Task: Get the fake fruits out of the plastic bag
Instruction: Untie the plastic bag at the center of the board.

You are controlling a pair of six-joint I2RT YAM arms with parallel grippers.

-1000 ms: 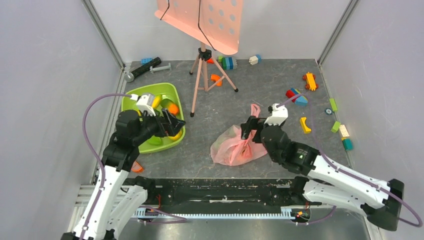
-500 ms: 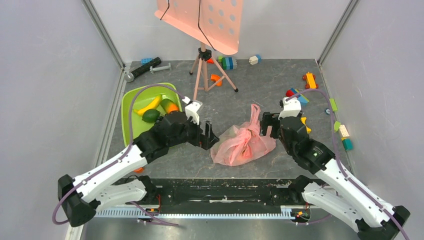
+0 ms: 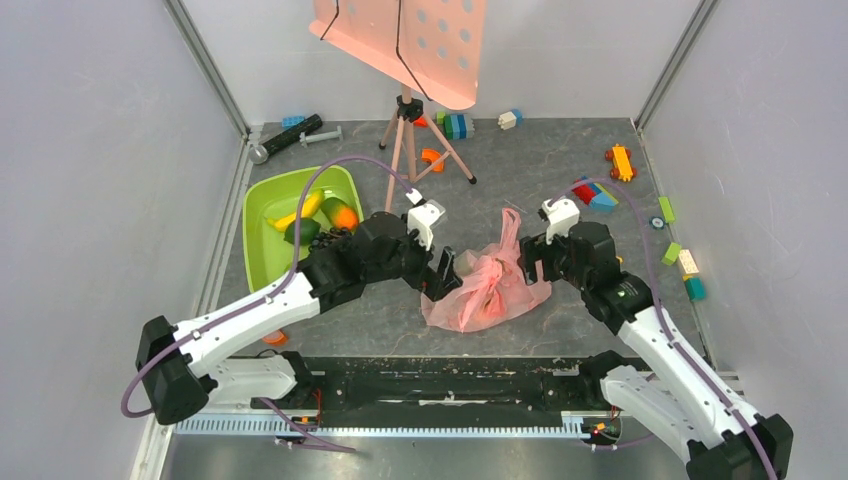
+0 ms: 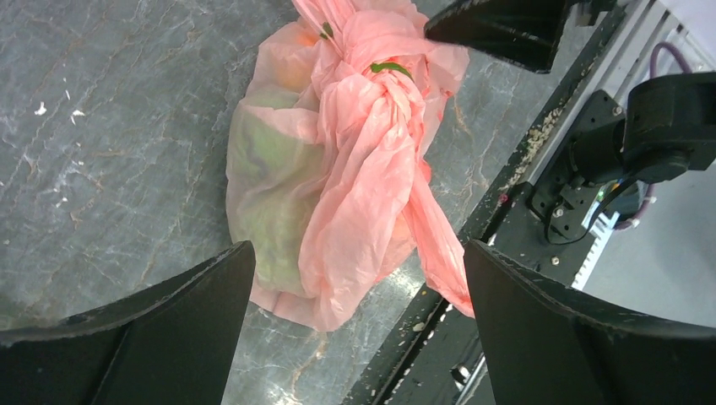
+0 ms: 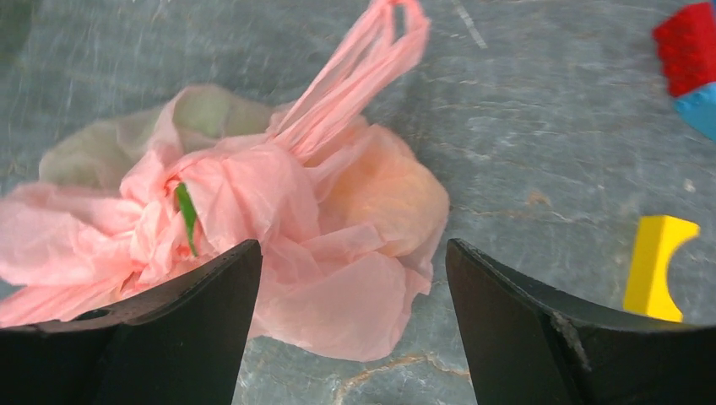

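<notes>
– In the middle of the table [image 3: 560, 170], between your two arms, lies the bag [image 3: 487, 285]: crumpled, its top wound into a knot [image 4: 384, 80], one handle [image 5: 371, 59] trailing toward the far side
– And my grippers?
– Your left gripper [image 4: 356, 251] is spread wide with nothing in it, close over the bag's left flank. Your right gripper [image 5: 353, 249] is just as wide and just as empty on the other flank. They face each other across the bag, which I read as setting up a two-sided pull, one to pin and one to tug
– Why there?
– The knot sits between them and closes the mouth. A green shape [image 4: 257, 152] shows through the film, so I judge there is fruit inside
– Where does it go?
– Probably the tray [image 3: 262, 205] on your left, which holds fruits [image 3: 318, 215] already. The film looks thin, so take the knot, not the belly, or you may tear it
</notes>
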